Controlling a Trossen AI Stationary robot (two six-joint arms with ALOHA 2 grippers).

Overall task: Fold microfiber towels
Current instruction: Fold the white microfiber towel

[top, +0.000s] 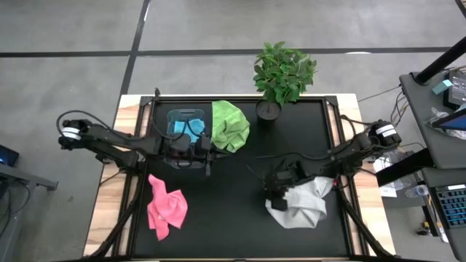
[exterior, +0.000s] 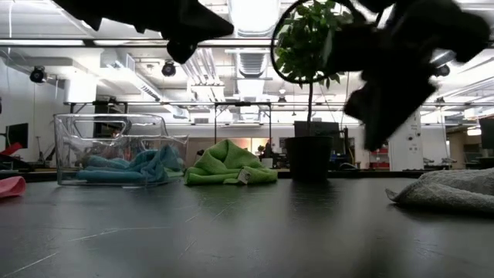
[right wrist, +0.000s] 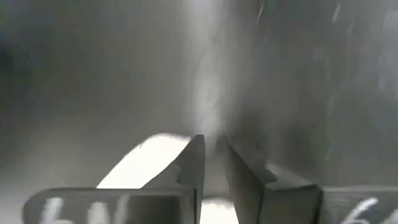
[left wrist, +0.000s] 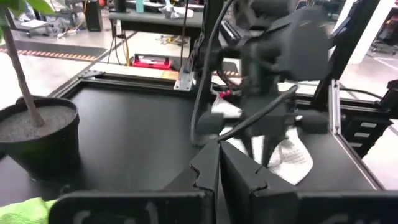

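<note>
Black table top (exterior: pixel 231 232) fills the foreground of the low view, bare and faintly scuffed

Pale grey-white towel (top: pixel 302 205) lies crumpled at the table's right front; its edge shows low on the right in the low view (exterior: pixel 455 191). Right gripper (top: pixel 274 198) sits at the towel's left edge, angled down toward the mat. Its own wrist view shows the two dark fingers (right wrist: pixel 193 163) nearly together, a thin gap between them; whether cloth is pinched there cannot be told

Left gripper (top: pixel 205 154) hangs above the table just in front of the clear plastic bin (top: pixel 182 131), fingers (left wrist: pixel 208 168) pressed together, nothing between them

Towels, placement:
- light blue towel (top: pixel 186 128) bunched inside the bin, at the rear left of the mat; seen through the bin wall in the low view (exterior: pixel 131 167)
- lime green towel (top: pixel 230 125) heaped just right of the bin, touching or overlapping its right rim; also in the low view (exterior: pixel 229 164)
- pink towel (top: pixel 166 207) rumpled at the left front, well apart from the rest; a sliver shows at the low view's left edge (exterior: pixel 9 186)

Potted plant (top: pixel 282 73) stands upright at the rear of the mat, right of the green towel. None of the towels lies flat or squared
</note>
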